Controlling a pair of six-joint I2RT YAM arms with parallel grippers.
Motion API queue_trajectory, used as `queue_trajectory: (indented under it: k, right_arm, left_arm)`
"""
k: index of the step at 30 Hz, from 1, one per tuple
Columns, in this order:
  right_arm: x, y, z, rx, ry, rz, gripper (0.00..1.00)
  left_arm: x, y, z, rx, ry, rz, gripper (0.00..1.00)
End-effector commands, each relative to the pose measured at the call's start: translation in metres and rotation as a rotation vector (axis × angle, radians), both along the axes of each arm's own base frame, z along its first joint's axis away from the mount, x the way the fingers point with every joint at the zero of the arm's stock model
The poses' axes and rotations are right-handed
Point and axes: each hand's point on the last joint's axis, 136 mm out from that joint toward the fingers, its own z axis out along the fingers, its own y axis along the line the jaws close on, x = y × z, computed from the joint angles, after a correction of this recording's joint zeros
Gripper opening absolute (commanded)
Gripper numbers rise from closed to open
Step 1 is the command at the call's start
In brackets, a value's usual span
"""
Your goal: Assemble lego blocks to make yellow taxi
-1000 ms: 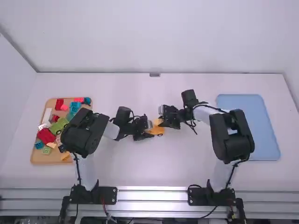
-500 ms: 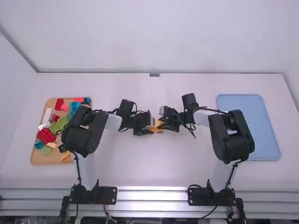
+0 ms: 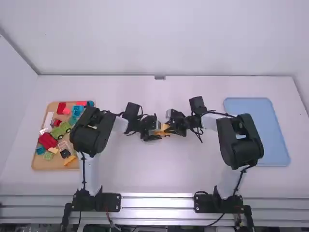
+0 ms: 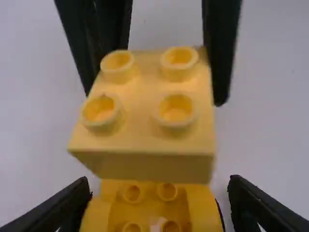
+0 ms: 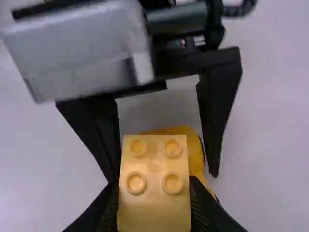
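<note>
Near the table's middle, the left gripper (image 3: pixel 157 134) and right gripper (image 3: pixel 168 126) face each other over the orange-yellow wheeled base (image 3: pixel 165 133). In the left wrist view, a pale yellow block (image 4: pixel 145 106) with four studs sits above the studded base (image 4: pixel 155 200), slightly tilted against it; whether they touch is unclear. The left gripper (image 4: pixel 160 181) stands open, its fingers on either side of the base. In the right wrist view, the right gripper (image 5: pixel 154 186) is shut on the yellow block (image 5: pixel 154 164), which partly hides the base (image 5: pixel 195 152).
A wooden tray (image 3: pixel 39 163) of mixed loose blocks lies at the left, with the left arm's elbow near its right side. A blue tray (image 3: pixel 258 128) is at the right, just beyond the right arm's elbow.
The left gripper has moved a little to the right, closer to the right gripper, and its elbow has shifted right, uncovering more of the wooden tray. My right gripper has barely moved.
</note>
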Motion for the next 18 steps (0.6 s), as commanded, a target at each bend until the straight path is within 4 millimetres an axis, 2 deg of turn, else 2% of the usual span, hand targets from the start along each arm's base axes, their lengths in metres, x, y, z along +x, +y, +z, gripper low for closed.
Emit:
queue_trajectory:
  k: [1, 4, 9, 11, 13, 14, 18]
  right_arm:
    - [0.002, -0.008, 0.003, 0.005, 0.005, -0.022, 0.06]
    - [-0.001, -0.012, 0.000, -0.012, -0.001, -0.010, 0.06]
    - [-0.004, -0.012, -0.020, -0.081, -0.002, 0.003, 0.03]
    - [-0.001, -0.012, -0.022, -0.081, -0.016, 0.004, 0.03]
    - [-0.001, -0.012, -0.022, -0.082, -0.046, 0.024, 0.03]
    - [-0.001, -0.013, -0.022, -0.084, -0.061, 0.035, 0.02]
    - [0.005, -0.020, -0.025, -0.109, -0.097, 0.032, 0.01]
  left_arm:
    - [-0.004, -0.001, -0.001, -0.035, 0.066, 0.007, 0.72]
    - [-0.004, -0.001, -0.002, -0.033, 0.072, 0.013, 0.71]
    - [-0.008, 0.000, -0.005, -0.026, 0.098, 0.010, 0.65]
    - [-0.009, 0.000, -0.005, -0.023, 0.105, 0.011, 0.65]
    - [-0.011, 0.000, -0.006, -0.021, 0.113, 0.011, 0.68]
    - [-0.011, 0.001, -0.007, -0.019, 0.119, 0.011, 0.74]
    - [-0.017, 0.000, -0.009, -0.011, 0.146, 0.006, 0.79]
